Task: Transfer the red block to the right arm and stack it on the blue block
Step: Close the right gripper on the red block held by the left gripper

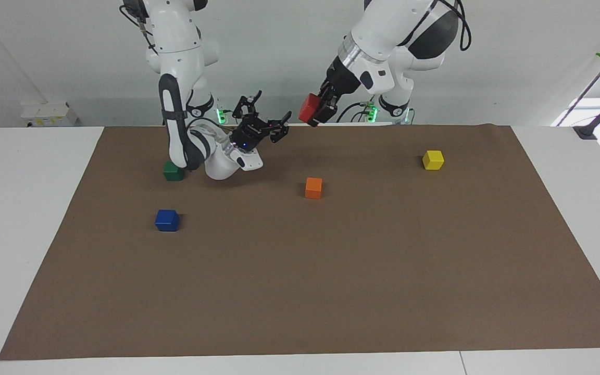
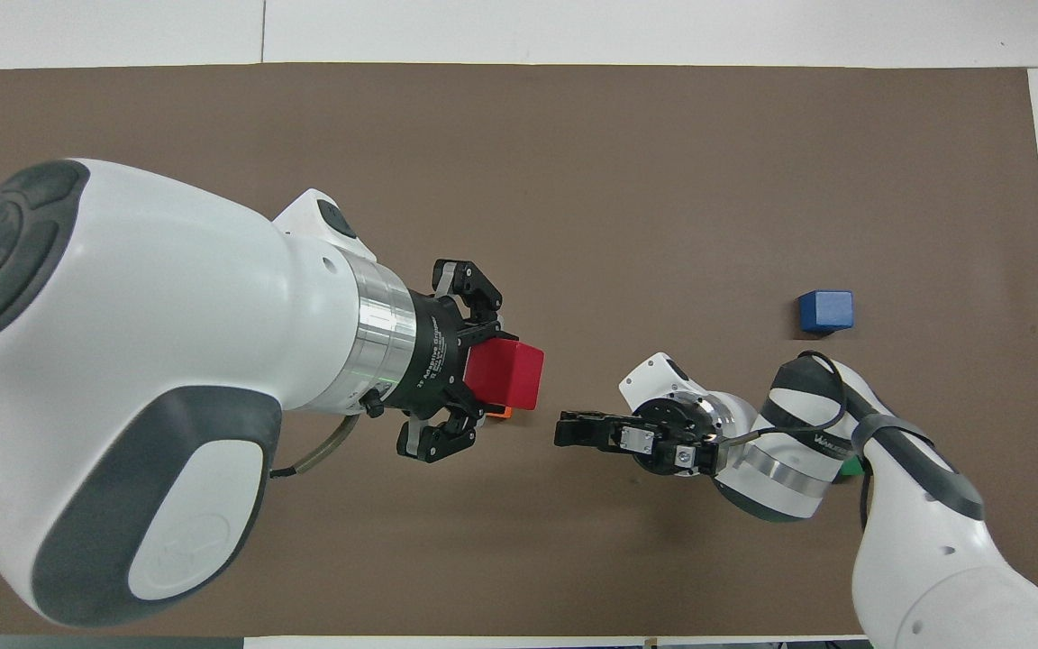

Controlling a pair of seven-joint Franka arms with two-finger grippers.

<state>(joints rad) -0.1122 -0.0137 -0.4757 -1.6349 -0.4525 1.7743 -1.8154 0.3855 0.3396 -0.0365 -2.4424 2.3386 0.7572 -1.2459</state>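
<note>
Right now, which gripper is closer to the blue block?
Right. The right gripper, open, is raised above the mat near the red block. The left gripper holds the red block aloft, toward the left arm's end.

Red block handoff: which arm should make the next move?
Right, probably. The left gripper is shut on the red block, raised and presented. The right gripper is open, close beside it, facing the block, so it need only close the gap and grip.
</note>
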